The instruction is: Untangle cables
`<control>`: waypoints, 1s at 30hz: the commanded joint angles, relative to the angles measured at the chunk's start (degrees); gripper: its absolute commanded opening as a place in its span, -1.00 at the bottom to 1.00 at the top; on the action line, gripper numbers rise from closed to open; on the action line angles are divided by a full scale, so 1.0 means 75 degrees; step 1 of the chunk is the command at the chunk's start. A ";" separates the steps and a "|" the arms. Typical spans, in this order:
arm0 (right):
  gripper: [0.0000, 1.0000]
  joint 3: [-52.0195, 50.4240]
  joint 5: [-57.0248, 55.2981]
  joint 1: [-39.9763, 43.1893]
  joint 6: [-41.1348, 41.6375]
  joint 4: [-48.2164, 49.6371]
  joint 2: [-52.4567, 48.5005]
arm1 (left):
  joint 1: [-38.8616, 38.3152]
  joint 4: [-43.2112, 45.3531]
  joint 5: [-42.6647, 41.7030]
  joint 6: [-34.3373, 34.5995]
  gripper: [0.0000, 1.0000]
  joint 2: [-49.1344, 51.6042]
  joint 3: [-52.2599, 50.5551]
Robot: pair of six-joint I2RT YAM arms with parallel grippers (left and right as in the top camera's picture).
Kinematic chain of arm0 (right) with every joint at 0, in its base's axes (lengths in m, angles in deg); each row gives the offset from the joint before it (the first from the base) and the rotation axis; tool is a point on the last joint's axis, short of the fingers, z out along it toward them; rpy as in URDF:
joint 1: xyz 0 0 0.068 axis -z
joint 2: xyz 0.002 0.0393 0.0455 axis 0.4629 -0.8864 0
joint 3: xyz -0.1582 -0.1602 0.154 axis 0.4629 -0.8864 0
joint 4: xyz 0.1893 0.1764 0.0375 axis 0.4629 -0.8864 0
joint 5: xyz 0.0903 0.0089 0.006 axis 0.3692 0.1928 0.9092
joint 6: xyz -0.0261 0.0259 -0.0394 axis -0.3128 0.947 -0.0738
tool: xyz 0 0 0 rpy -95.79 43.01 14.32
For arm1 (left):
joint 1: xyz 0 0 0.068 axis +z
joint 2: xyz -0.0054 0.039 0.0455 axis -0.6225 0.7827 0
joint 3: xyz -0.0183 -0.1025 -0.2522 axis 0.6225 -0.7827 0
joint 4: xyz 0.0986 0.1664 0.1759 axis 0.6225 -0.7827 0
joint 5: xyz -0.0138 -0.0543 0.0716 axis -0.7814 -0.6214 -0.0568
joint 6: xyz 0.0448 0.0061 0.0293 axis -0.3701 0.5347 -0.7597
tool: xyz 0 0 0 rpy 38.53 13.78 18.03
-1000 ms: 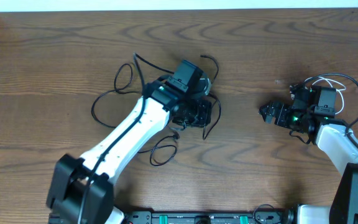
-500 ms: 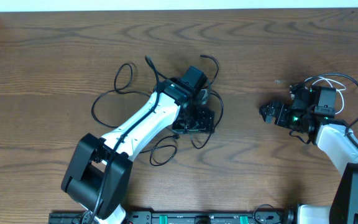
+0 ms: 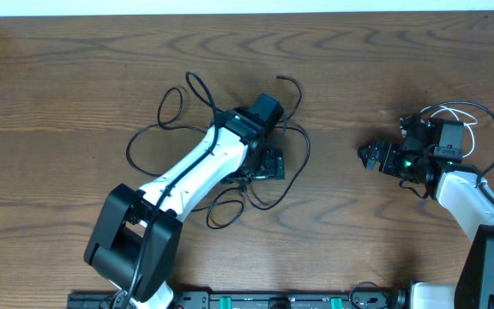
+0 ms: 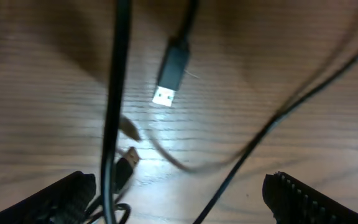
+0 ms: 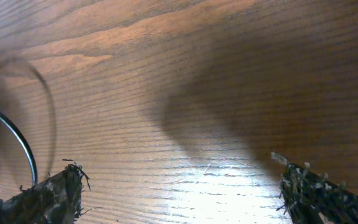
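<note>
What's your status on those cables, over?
Left jaws open over black cables, tangled. Right jaws open, empty. White cable beside right arm. Nothing blocking.

Table: dark brown wood, grain running side to side. Thin black cables lie on it left of centre in loose loops, several strands crossing one another. Left wrist view: a black USB plug, metal end bare, lies flat on the wood. A white cable loops at the right side; contact with the table unclear.
</note>
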 commanded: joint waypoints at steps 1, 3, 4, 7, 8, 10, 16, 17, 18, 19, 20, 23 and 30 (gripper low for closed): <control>0.99 0.0000 0.0044 -0.0038 -0.0114 0.0012 -0.0026 | 0.0268 -0.0198 0.0382 0.0157 0.83 0.0041 0.0595; 0.98 0.0000 0.0044 -0.0038 -0.0114 0.0012 -0.0026 | 0.0423 -0.0245 0.0379 0.0160 0.83 0.0041 0.1000; 0.99 0.0000 0.0044 -0.0038 -0.0114 0.0012 -0.0026 | 0.0481 -0.0242 0.0379 0.0213 0.83 0.0041 0.1180; 0.99 0.0000 0.0044 -0.0038 -0.0114 0.0012 -0.0026 | 0.0606 0.0032 0.0382 0.0452 0.83 0.0041 0.1437; 0.98 0.0000 0.0044 -0.0038 -0.0114 0.0012 -0.0026 | 0.0632 0.0227 0.0399 0.0475 0.82 0.0041 0.1437; 0.99 0.0000 0.0044 -0.0038 -0.0114 0.0012 -0.0026 | 0.0650 0.0516 0.0790 0.0606 0.82 0.0064 0.1428; 0.99 0.0000 0.0044 -0.0038 -0.0114 0.0012 -0.0026 | 0.0650 0.0592 0.2565 0.1827 0.83 0.0076 0.1413; 0.99 0.0000 0.0044 -0.0038 -0.0114 0.0012 -0.0026 | 0.0650 0.0597 0.2567 0.2040 0.83 0.0076 0.1413; 0.99 0.0000 0.0044 -0.0038 -0.0114 0.0012 -0.0026 | 0.0650 0.0597 0.2585 0.2238 0.82 0.0076 0.1413; 0.99 0.0000 0.0044 -0.0038 -0.0114 0.0012 -0.0026 | 0.0650 0.0609 0.2588 0.2463 0.82 0.0076 0.1413; 0.99 0.0000 0.0044 -0.0038 -0.0114 0.0012 -0.0026 | 0.0650 0.0629 0.2591 0.2678 0.85 0.0076 0.1413; 0.98 0.0000 0.0044 -0.0038 -0.0114 0.0012 -0.0026 | 0.0656 0.0749 0.2716 0.3267 0.83 0.0076 0.1413; 0.99 0.0000 0.0044 -0.0038 -0.0114 0.0012 -0.0026 | 0.0653 0.1105 0.2958 0.4197 0.83 0.0102 0.1189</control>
